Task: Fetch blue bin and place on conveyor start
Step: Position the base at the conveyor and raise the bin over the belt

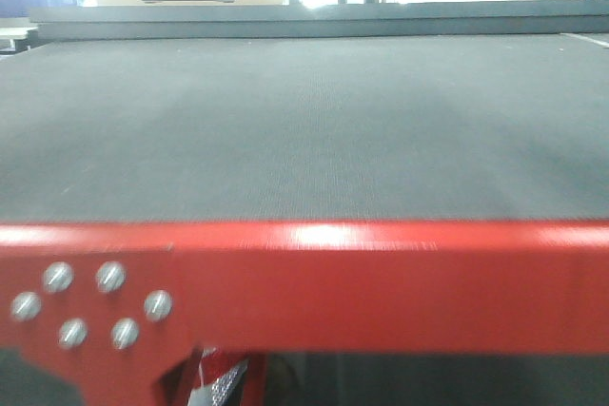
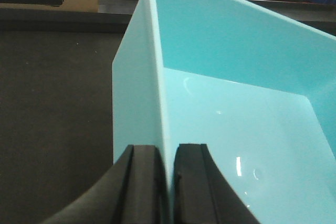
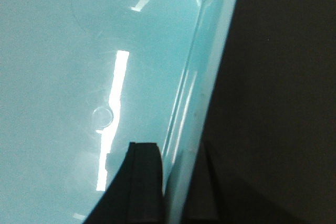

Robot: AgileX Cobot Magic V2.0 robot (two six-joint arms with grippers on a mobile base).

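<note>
The left gripper [image 2: 167,153] is clamped on the left wall of the blue bin [image 2: 236,93], with one finger outside and one inside. The right gripper [image 3: 176,156] is clamped on the opposite wall in the same manner; its outer finger is dim. The bin is held between both grippers over a dark surface, apparently the conveyor start [image 1: 304,121]; contact cannot be confirmed. The red edge strip [image 1: 400,273] carries six screws [image 1: 110,277].
</note>
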